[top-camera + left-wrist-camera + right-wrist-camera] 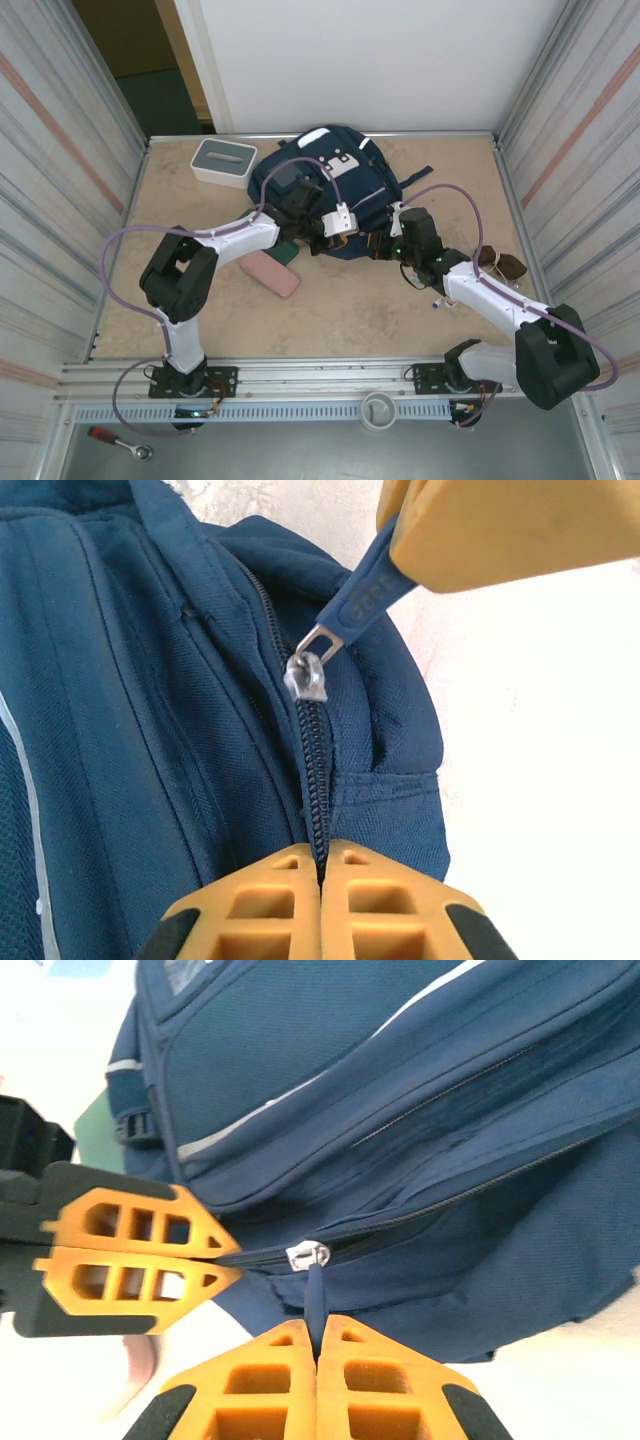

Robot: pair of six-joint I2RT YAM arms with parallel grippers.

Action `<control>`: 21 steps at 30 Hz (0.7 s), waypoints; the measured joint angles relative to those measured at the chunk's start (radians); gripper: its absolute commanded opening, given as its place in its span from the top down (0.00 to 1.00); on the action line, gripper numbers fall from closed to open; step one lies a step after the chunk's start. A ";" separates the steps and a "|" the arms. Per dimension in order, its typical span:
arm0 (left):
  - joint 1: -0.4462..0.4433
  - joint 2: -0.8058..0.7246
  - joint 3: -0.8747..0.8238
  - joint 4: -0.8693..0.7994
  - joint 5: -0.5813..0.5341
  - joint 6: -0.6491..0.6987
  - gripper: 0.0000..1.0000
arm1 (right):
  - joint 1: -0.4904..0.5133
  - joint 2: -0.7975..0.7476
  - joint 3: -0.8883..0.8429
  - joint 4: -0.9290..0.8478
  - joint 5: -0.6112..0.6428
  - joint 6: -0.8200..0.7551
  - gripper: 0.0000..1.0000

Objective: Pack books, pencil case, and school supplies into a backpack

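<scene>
1. At the upper left of the top view, a white rectangular box with a grey top (224,160) sat on the tan tabletop (350,310), apart from the action.
2. Lower and to the right of it, a pink oblong soft pencil case (270,272) lay on the table beside the left arm, not yet packed. We judged that a sweep of that forearm could knock it away.
3. The left gripper (320,865) was closed, its orange fingertips meeting on the zipper seam of the large navy-blue fabric backpack (330,185). It appeared to pinch the cloth there as an anchor. The backpack lay at upper centre of the top view, near the back wall.
4. Just above those fingertips in the left wrist view, the silver zipper slider (305,677) sat on closed teeth. We took the step in hand to be unzipping.
5. The right gripper (318,1335) was clamped on the blue zipper pull tab (316,1295), which hung from the slider.
6. What could go wrong, as we judged it:
   - The thin tab could slip from the right fingers if pulled off the line of the teeth.
   - The slider could jam on the folded cloth beside it.
   - If the left pinch let go, the whole backpack would likely drag instead of opening.
</scene>
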 measured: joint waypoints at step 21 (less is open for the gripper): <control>0.130 -0.124 -0.138 0.066 0.091 0.029 1.00 | -0.023 0.010 0.081 -0.152 0.318 -0.082 1.00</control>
